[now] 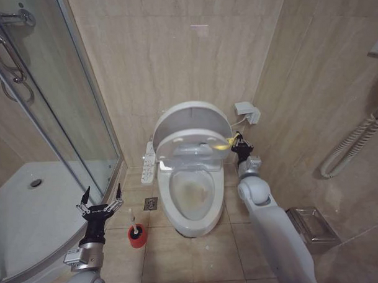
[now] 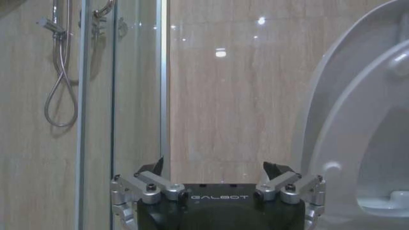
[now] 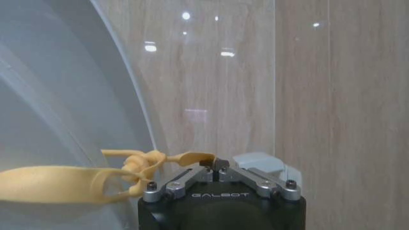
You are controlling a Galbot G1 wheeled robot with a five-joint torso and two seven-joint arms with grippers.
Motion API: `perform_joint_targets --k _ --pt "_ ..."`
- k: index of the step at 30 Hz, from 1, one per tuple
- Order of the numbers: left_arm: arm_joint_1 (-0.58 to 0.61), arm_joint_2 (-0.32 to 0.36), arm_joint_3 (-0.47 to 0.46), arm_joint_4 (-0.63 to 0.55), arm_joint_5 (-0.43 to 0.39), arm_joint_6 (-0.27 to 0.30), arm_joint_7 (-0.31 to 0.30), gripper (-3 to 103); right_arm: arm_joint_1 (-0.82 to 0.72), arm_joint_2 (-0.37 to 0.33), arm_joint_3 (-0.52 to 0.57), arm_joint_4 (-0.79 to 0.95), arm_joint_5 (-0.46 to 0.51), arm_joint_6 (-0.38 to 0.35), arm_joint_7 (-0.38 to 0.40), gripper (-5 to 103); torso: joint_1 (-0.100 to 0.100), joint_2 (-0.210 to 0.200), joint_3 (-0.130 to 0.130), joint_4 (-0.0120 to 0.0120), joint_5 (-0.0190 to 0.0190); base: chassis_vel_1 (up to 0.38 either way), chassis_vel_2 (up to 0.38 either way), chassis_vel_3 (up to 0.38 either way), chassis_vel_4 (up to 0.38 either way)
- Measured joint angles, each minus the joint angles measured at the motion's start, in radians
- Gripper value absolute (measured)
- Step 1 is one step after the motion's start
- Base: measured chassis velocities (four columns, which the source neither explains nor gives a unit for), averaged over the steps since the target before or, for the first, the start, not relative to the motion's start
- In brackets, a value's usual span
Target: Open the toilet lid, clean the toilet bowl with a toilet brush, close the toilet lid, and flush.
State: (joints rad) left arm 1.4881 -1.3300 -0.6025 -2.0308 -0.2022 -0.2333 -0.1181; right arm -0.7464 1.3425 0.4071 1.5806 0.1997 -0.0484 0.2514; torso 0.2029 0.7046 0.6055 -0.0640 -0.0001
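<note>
The toilet lid (image 1: 189, 121) is up, leaning back toward the tiled wall, with the seat ring (image 1: 192, 147) raised partway in front of it. The right gripper (image 1: 239, 146) is at the lid's right edge, fingers pinched together on the yellow tab (image 1: 223, 144). In the right wrist view that tab turns out to be a knotted yellow strap (image 3: 96, 179), and its end goes right in between the fingertips (image 3: 214, 165); the lid itself is just a big white curve cut off by the edge of the frame.

The toilet bowl (image 1: 192, 200) is uncovered, with yellowish-brown staining inside. The button panel (image 1: 148, 163) sticks out at its left side, partly tucked behind the seat.

The toilet brush (image 1: 136, 233) stands on the floor left of the bowl, in its red holder. The handle is a thin white stick and pretty hard to make out against the tiles.

The left gripper (image 1: 100, 203) hovers just left of the brush with its fingers spread wide, holding nothing. The left wrist view has the jaws apart, the shower glass (image 2: 128, 96) and hose (image 2: 61, 81) behind them, and the lid's edge cut off at the side.
</note>
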Motion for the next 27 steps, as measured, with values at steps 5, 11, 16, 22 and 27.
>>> perform_joint_targets --k 5,11,16,22,27 --pt "0.000 0.000 0.000 0.000 0.000 0.000 0.000 100 0.065 -0.009 -0.008 -0.045 0.018 -0.008 0.002 1 0.000 0.000 0.000 0.0001 0.0000 0.000 0.000 0.000 0.000" --pt "0.000 0.000 0.000 0.000 0.000 0.000 0.000 100 0.143 -0.023 -0.018 -0.109 0.038 -0.022 0.003 1 0.000 0.000 0.000 0.0002 0.0000 0.000 0.000 0.000 0.000" --pt "0.000 0.000 0.000 0.000 0.000 0.000 0.000 100 0.199 -0.027 -0.024 -0.183 0.043 -0.019 -0.008 1 0.000 0.000 0.000 0.0002 0.0000 0.000 0.000 0.000 0.000" --pt "0.000 0.000 0.000 0.000 0.000 0.000 0.000 100 0.259 -0.026 -0.040 -0.251 0.043 -0.010 -0.023 1 0.000 0.000 0.000 -0.0003 0.0001 0.000 0.000 0.000 0.000" --pt "0.000 0.000 0.000 0.000 0.000 0.000 0.000 100 0.339 -0.023 -0.061 -0.317 0.043 0.000 -0.033 1 0.000 0.000 0.000 -0.0004 0.0000 0.000 0.000 0.000 0.000"
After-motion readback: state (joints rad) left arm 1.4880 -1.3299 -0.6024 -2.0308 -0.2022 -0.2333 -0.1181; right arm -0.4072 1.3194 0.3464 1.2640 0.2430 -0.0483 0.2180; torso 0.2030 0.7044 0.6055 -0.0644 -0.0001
